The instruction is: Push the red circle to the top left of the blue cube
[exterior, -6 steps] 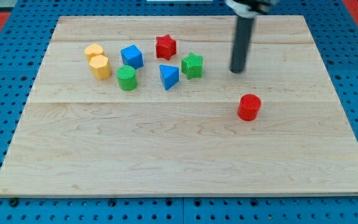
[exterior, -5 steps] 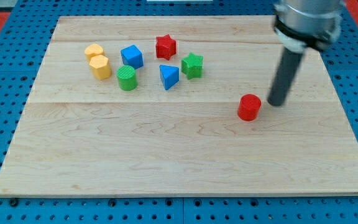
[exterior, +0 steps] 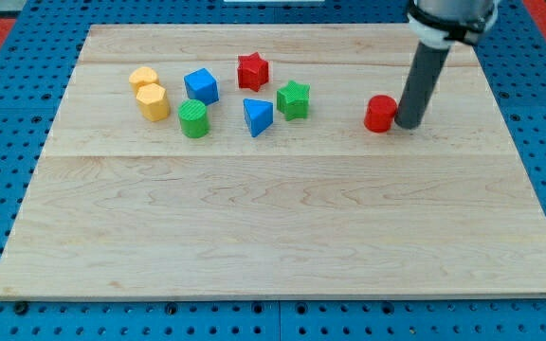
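Observation:
The red circle (exterior: pixel 380 114) is a short red cylinder on the wooden board, at the view's right of the block cluster. My tip (exterior: pixel 408 124) rests on the board right beside the red circle, on its right side, touching or nearly touching it. The blue cube (exterior: pixel 201 85) sits far to the view's left, in the cluster near the board's top.
Around the blue cube: two yellow blocks (exterior: pixel 148 93) to its left, a green cylinder (exterior: pixel 194 119) below it, a red star (exterior: pixel 252 70), a blue triangular block (exterior: pixel 258 116) and a green star (exterior: pixel 293 98) to its right. The wooden board (exterior: pixel 273 237) lies on blue pegboard.
My tip swung from above the red circle round to its right side. The red circle has slid toward the view's top, from about mid-board height to level with the cluster.

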You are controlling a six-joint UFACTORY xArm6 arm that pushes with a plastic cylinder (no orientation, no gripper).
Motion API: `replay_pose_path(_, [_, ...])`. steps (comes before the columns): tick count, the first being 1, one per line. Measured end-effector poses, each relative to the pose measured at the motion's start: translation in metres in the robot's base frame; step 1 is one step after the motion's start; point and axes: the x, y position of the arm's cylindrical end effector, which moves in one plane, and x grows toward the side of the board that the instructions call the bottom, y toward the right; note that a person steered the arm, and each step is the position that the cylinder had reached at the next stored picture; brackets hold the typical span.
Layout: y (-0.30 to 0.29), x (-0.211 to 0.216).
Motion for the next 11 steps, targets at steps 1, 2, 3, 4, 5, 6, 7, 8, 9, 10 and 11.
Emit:
replay_pose_path(1, [-0.092,-0.080])
replay_pose_path(2, [-0.083,-0.095])
replay_pose_path(3, [0.012,-0.047])
replay_pose_path(4, [-0.009,-0.002])
replay_pose_path(5, [-0.063,-0.021])
replay_pose_path(6, [-0.085,-0.037])
replay_pose_path(7, [-0.099,-0.047])
replay_pose_path(8, [-0.105,-0.008])
replay_pose_path(9, [-0.121,-0.025])
replay_pose_path(10, [-0.113,-0.052])
replay_pose_path(11, [-0.130,-0.081])
